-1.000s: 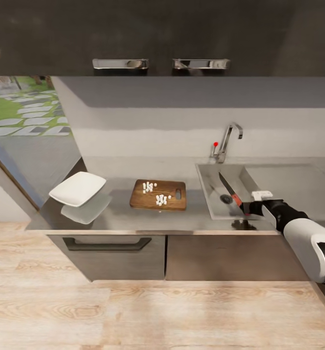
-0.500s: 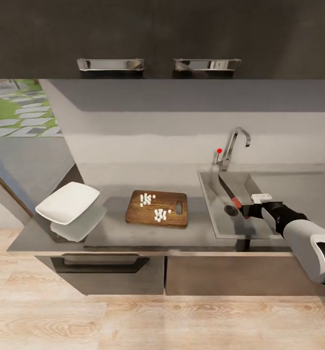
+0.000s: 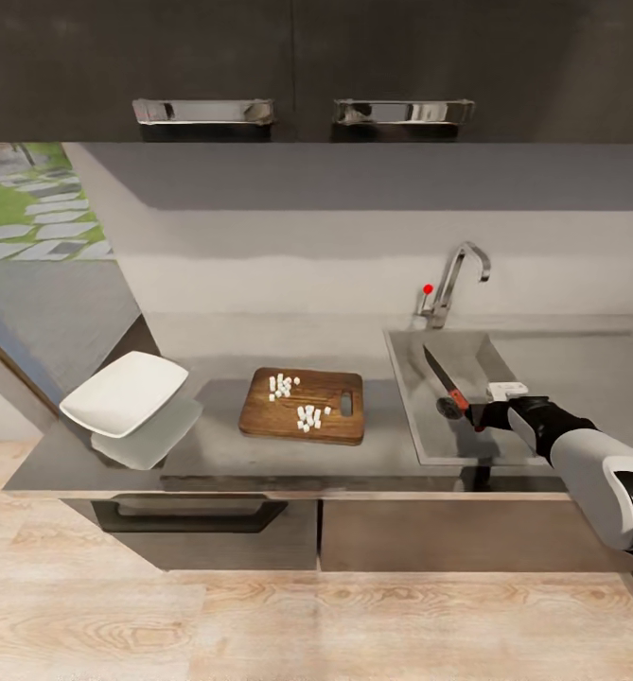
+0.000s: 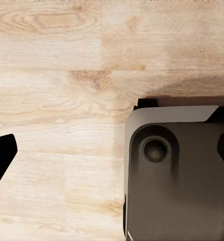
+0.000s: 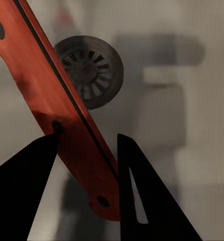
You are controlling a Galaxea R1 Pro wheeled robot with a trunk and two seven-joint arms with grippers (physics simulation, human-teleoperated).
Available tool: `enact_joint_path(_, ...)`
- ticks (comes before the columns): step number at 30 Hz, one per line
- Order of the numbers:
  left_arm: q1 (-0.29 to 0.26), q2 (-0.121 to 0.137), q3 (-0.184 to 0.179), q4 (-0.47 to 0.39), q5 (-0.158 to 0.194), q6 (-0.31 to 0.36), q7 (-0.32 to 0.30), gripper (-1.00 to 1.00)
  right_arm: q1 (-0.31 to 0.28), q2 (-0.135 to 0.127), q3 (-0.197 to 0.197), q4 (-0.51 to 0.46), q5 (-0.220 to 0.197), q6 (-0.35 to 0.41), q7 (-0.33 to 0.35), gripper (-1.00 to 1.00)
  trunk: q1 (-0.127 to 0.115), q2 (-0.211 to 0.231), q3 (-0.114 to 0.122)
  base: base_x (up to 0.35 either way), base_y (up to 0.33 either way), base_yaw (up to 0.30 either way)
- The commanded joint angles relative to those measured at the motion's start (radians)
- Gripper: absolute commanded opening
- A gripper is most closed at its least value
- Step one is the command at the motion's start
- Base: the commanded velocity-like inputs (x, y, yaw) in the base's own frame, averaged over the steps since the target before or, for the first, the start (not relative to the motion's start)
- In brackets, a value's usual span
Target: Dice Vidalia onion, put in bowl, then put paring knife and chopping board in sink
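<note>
Right gripper (image 3: 479,416) is over the sink (image 3: 406,378), clamped on the red handle of the paring knife (image 3: 446,382). The right wrist view shows the two dark fingers (image 5: 26,191) on either side of the handle (image 5: 67,115), with the drain (image 5: 89,70) directly beneath. The blade points toward the back wall of the basin, raised above its floor.

Chopping board (image 3: 302,407) lies near the front edge of the countertop (image 3: 221,449), left of the sink, with the white onion dice (image 3: 308,416) in two small clusters on it. The bowl (image 3: 122,393) sits at the left end of the countertop, tilted, and appears empty.

Risks, as judgement:
- The dice are not in the bowl. If the knife is released now, that step gets skipped, or the board goes into the sink with onion on it.
- The grip is near the handle's end; the knife could pivot or slip when let go, and the blade could strike the basin wall.
- The bowl overhangs the counter's left end; a nudge might tip it.

Unclear: the left gripper's state cannot be told. The left wrist view shows wood floor (image 4: 57,75) and a dark grey part of the robot (image 4: 177,175). The number of dice is too small to make out.
</note>
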Motion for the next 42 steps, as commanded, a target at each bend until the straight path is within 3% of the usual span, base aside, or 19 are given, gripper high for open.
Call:
enact_joint_path(1,-0.002,0.0,-0.009,0.004,0.009,-0.007,0.001,1.0,0.0,0.0,-0.004,0.0,0.011,0.005,0.005,-1.0,0.001,-0.001,-0.003,0.159,-0.117,0.0)
enact_joint_path(21,-0.002,0.0,-0.009,0.006,0.01,-0.007,0.001,1.0,0.0,0.033,-0.005,0.051,0.01,0.005,0.007,-1.0,0.001,-0.001,-0.035,0.025,-0.017,0.0)
enact_joint_path(42,-0.002,0.0,-0.009,0.006,0.01,-0.006,0.001,1.0,0.0,0.033,-0.005,0.051,0.011,0.005,0.007,-1.0,0.001,-0.001,-0.059,0.0,0.0,0.0)
